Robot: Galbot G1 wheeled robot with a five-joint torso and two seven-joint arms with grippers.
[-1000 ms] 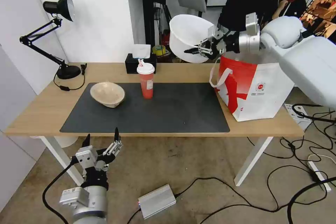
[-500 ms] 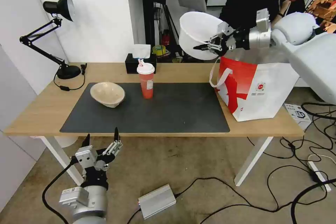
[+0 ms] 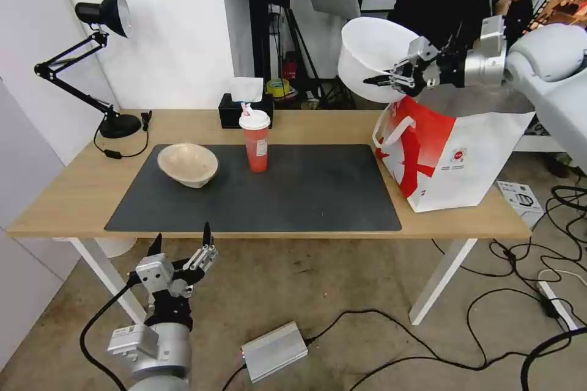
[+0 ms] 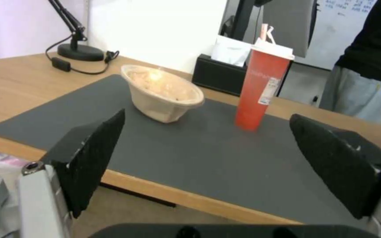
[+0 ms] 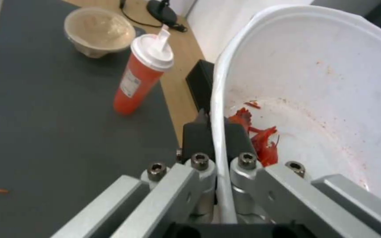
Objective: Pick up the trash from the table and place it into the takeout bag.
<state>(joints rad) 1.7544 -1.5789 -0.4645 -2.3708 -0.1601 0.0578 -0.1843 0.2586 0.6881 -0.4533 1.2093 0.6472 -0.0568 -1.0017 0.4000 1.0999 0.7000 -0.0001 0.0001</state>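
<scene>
My right gripper (image 3: pixel 380 80) (image 5: pixel 217 122) is shut on the rim of the large white bowl (image 3: pixel 372 55) (image 5: pixel 314 82), which has red residue inside. It holds the bowl tilted in the air, above the left end of the takeout bag (image 3: pixel 455 156), a white bag with a red pattern at the table's right end. The red drink cup (image 3: pixel 255 139) (image 4: pixel 261 89) (image 5: pixel 141 77) and the shallow beige bowl (image 3: pixel 188 164) (image 4: pixel 162 93) (image 5: pixel 98 31) stand on the dark mat (image 3: pixel 269 195). My left gripper (image 3: pixel 180 241) (image 4: pixel 208 165) hangs open in front of the table's front edge.
A black desk lamp (image 3: pixel 101 61) stands at the table's (image 3: pixel 67 189) back left corner and a black tissue box (image 3: pixel 244 111) behind the cup. A person stands behind the bag. Cables and a silver box (image 3: pixel 274 351) lie on the floor.
My right gripper has carried the white bowl to the right and slightly up, from left of the bag to above its left end. The bag has shifted a little. The left arm stayed.
</scene>
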